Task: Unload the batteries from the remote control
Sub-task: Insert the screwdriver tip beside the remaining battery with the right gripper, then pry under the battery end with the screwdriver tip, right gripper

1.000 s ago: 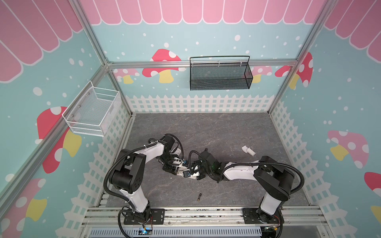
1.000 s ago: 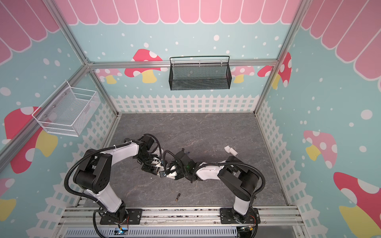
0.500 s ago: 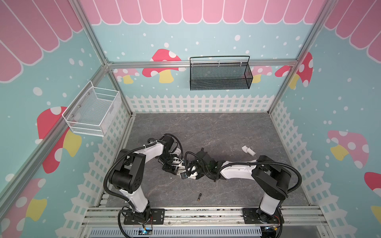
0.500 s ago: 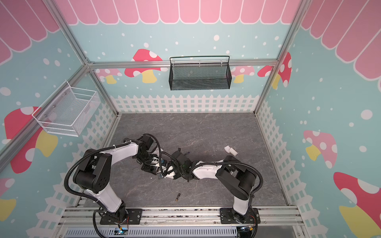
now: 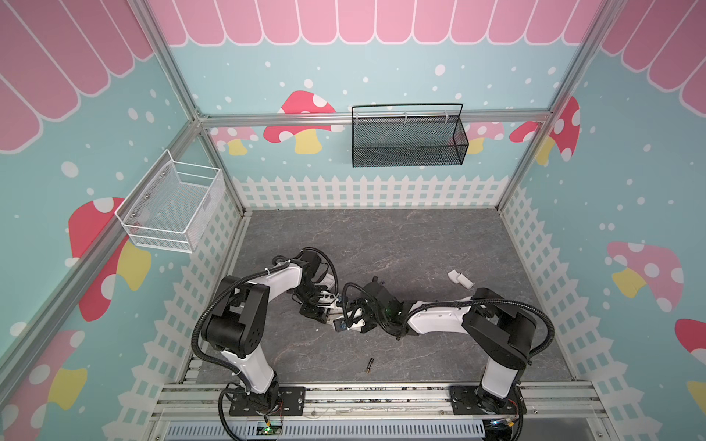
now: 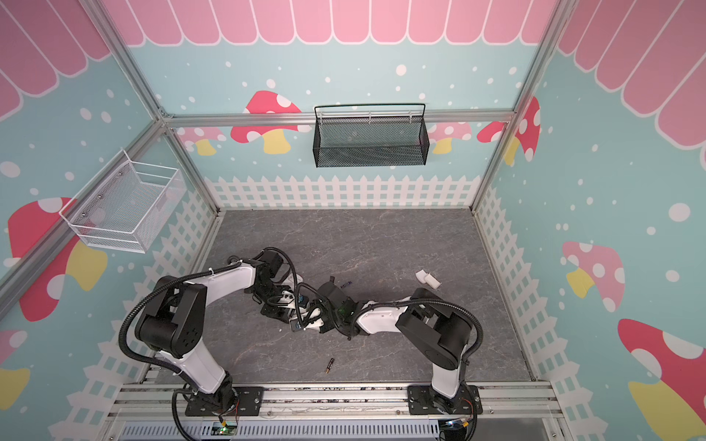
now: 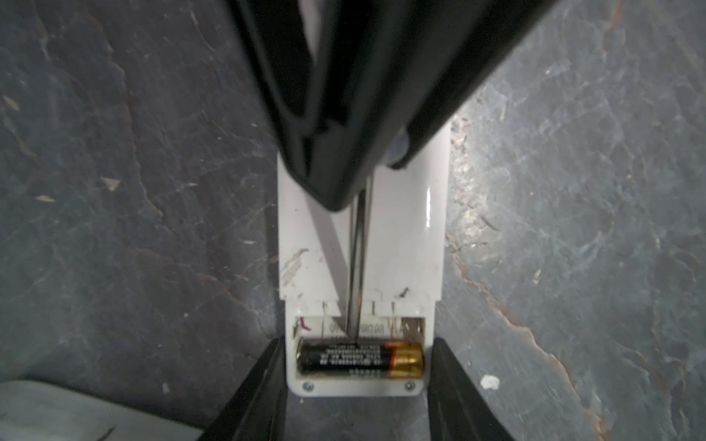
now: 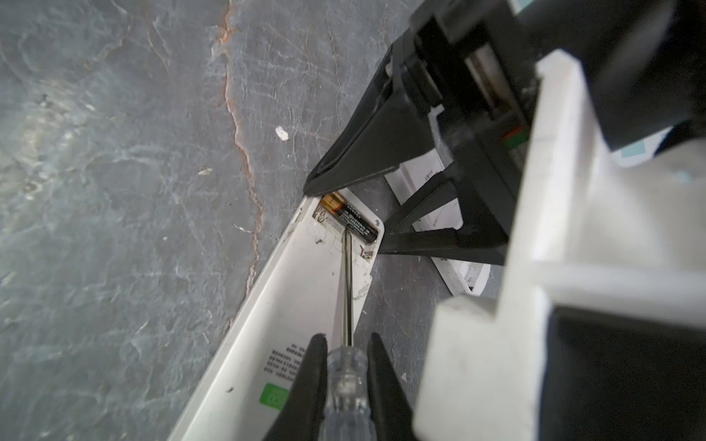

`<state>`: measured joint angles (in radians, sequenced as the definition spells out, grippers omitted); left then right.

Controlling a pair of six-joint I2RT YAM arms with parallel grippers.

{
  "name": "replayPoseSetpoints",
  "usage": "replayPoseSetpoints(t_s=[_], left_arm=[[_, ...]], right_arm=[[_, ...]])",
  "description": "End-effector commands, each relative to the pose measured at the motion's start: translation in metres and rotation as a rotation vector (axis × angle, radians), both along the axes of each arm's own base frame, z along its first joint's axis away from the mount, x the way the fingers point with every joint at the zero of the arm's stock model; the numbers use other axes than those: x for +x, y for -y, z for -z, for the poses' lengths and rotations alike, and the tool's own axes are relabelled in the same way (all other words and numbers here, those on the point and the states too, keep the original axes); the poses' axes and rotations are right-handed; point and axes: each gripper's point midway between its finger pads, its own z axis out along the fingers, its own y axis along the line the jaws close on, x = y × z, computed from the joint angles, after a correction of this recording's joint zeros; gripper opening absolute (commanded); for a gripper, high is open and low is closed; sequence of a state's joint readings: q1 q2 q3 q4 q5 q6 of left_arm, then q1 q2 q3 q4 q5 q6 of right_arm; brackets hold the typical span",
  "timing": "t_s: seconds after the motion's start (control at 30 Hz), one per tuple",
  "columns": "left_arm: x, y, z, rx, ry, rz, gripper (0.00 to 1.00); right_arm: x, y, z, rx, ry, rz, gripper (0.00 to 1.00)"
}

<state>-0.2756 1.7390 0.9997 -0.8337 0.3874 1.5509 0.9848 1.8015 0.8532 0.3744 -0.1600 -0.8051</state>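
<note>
Above remote point(image 8: 298, 305), right hand point(image 8: 347, 338) around screwdriver point(image 8: 345, 385)

Mushroom-print walls point(image 5: 382, 76); grey stone floor point(image 5: 401, 236)

I count three batteries: a black-gold battery point(image 7: 361, 361), a second loose battery point(image 5: 369, 364), and a dark battery point(image 6: 347, 284). I see one remote point(image 7: 363, 244) for certain, one screwdriver point(image 8: 345, 385), two white pieces point(image 5: 460, 279) and two baskets: a white basket point(image 5: 168, 214) and a black basket point(image 5: 408, 141).
</note>
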Motion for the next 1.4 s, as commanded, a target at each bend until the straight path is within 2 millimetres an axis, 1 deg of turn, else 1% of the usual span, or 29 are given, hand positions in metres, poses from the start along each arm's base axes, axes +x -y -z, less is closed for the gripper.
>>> replayPoseSetpoints(t_s=[0.0, 0.1, 0.2, 0.27, 0.37, 0.47, 0.6, 0.73, 0.83, 0.9, 1.03, 1.07, 1.17, 1.27, 1.37], left_arm=[[0.007, 0.007, -0.003, -0.013, 0.034, 0.022, 0.4], [0.008, 0.007, -0.003, -0.017, 0.04, 0.017, 0.4], [0.009, 0.007, -0.003, -0.015, 0.038, 0.013, 0.39], [0.01, 0.006, -0.003, -0.012, 0.042, 0.01, 0.39], [0.011, 0.007, -0.003, -0.019, 0.042, 0.009, 0.39], [0.012, 0.006, -0.003, -0.015, 0.044, 0.008, 0.39], [0.012, 0.007, -0.003, -0.021, 0.043, 0.007, 0.39], [0.012, 0.006, -0.003, -0.019, 0.046, -0.001, 0.4], [0.013, 0.006, -0.003, -0.024, 0.052, -0.009, 0.43], [0.015, 0.004, -0.003, -0.023, 0.057, -0.025, 0.45], [0.015, -0.005, -0.002, 0.006, 0.072, -0.026, 0.46], [0.015, -0.008, -0.003, 0.0, 0.073, -0.03, 0.46], [0.015, -0.016, -0.001, 0.021, 0.077, -0.041, 0.46], [0.009, -0.018, 0.001, 0.024, 0.081, -0.013, 0.45], [0.009, -0.017, 0.001, 0.025, 0.069, -0.002, 0.43]], right_arm=[[-0.013, -0.021, 0.006, 0.109, -0.051, -0.015, 0.0], [-0.014, -0.023, 0.004, 0.068, -0.005, -0.038, 0.0], [-0.016, -0.019, 0.008, -0.047, 0.076, -0.118, 0.0], [-0.02, -0.016, 0.011, -0.13, 0.099, -0.19, 0.0], [-0.021, -0.016, 0.003, -0.15, 0.151, -0.244, 0.0], [-0.018, -0.021, 0.004, -0.094, 0.137, -0.2, 0.0], [-0.014, -0.026, 0.003, 0.055, 0.075, -0.086, 0.0], [-0.003, -0.022, -0.007, 0.21, 0.034, 0.059, 0.0], [-0.005, -0.018, -0.011, 0.282, -0.001, 0.094, 0.0], [-0.006, -0.016, -0.008, 0.28, -0.01, 0.098, 0.0], [-0.008, -0.011, -0.007, 0.229, 0.013, 0.08, 0.0], [-0.01, -0.01, -0.004, 0.201, 0.033, 0.06, 0.0], [-0.013, -0.009, 0.013, 0.04, 0.098, -0.016, 0.0], [-0.014, -0.006, 0.018, -0.101, 0.183, -0.109, 0.0], [-0.021, -0.006, 0.024, -0.19, 0.223, -0.226, 0.0]])
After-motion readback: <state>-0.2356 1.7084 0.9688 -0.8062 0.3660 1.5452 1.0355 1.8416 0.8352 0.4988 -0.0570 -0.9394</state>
